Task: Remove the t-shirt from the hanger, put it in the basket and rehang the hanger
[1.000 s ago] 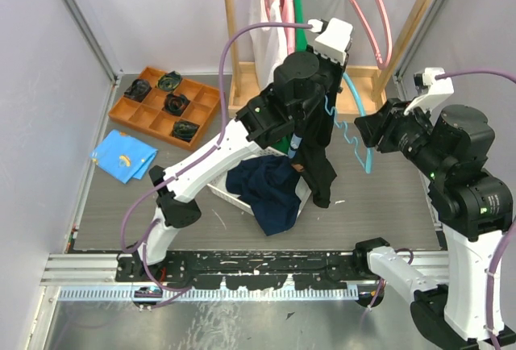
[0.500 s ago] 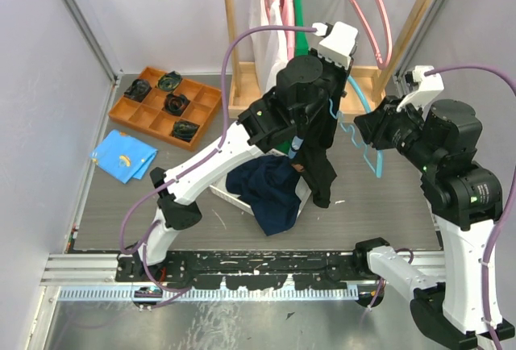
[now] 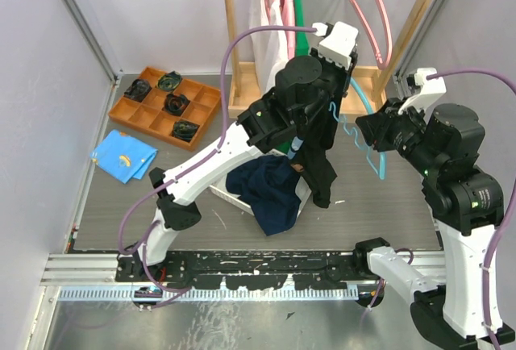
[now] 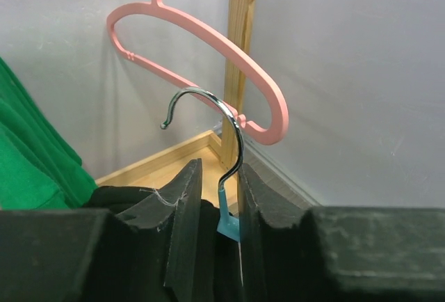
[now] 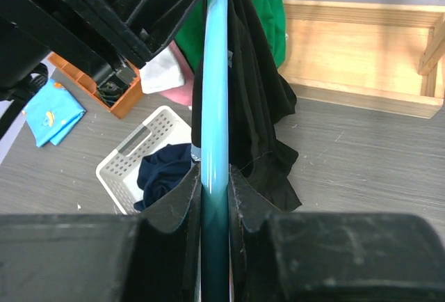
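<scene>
A black t-shirt (image 3: 319, 156) hangs from a light-blue hanger (image 3: 364, 142) held up over the table. My left gripper (image 3: 329, 92) is at the hanger's top. In the left wrist view its jaws (image 4: 219, 197) stand open. The metal hook (image 4: 229, 131) and blue neck rest against the right finger (image 4: 261, 225), with a gap on the left. My right gripper (image 3: 369, 128) is shut on the hanger's blue bar (image 5: 215, 72), both pads touching it (image 5: 215, 177). The black t-shirt (image 5: 257, 107) drapes just behind the bar.
A white basket (image 3: 222, 191) holding a navy garment (image 3: 270, 193) sits under the t-shirt. At the back stands a wooden rack (image 3: 230, 35) with pink hangers (image 3: 371, 11) and a green garment (image 3: 300, 19). An orange tray (image 3: 153, 100) and a blue cloth (image 3: 122, 156) lie at the left.
My left jaws have parted from the hanger's hook. My right gripper has moved in a little and closed on the blue bar.
</scene>
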Robot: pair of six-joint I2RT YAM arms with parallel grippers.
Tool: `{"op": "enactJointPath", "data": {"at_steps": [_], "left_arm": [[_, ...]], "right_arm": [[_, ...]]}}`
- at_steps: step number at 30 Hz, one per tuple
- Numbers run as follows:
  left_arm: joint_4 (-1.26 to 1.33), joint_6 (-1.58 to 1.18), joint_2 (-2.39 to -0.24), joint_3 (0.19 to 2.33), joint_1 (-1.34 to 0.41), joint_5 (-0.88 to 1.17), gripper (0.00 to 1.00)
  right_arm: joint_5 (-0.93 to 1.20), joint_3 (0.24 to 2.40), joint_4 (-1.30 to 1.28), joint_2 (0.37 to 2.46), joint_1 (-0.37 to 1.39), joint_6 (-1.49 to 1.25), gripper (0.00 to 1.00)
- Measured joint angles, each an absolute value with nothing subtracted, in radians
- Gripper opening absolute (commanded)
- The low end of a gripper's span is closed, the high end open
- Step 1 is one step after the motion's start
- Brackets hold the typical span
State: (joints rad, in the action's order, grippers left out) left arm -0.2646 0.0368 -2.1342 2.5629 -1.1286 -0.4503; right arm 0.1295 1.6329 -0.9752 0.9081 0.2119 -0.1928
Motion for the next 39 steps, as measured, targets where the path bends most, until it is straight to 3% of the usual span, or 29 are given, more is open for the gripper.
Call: {"op": "enactJointPath", "data": {"at_steps": [10, 19, 30, 39], "left_arm": [[-0.243, 0.049, -2.08, 2.497, -1.129, -0.437, 0.6], [-0.15, 0.049, -1.877, 2.216, -1.13, -0.393, 0.68], [-0.071, 0.048, -1.795, 2.09, -1.129, -0.29, 0.72], [-0.082, 0.044, -1.83, 2.091, -1.114, -0.246, 0.63]], "right_arm": [[0.09, 1.6, -0.957, 0.857, 0.212, -0.193, 0.01], [0.061, 1.586, -0.915, 0.825, 0.212, -0.194, 0.0], [0.071, 1.586, -0.883, 0.817, 0.212, -0.195, 0.01], [0.103, 1.595, -0.884, 0.79, 0.212, -0.194, 0.01]]}}
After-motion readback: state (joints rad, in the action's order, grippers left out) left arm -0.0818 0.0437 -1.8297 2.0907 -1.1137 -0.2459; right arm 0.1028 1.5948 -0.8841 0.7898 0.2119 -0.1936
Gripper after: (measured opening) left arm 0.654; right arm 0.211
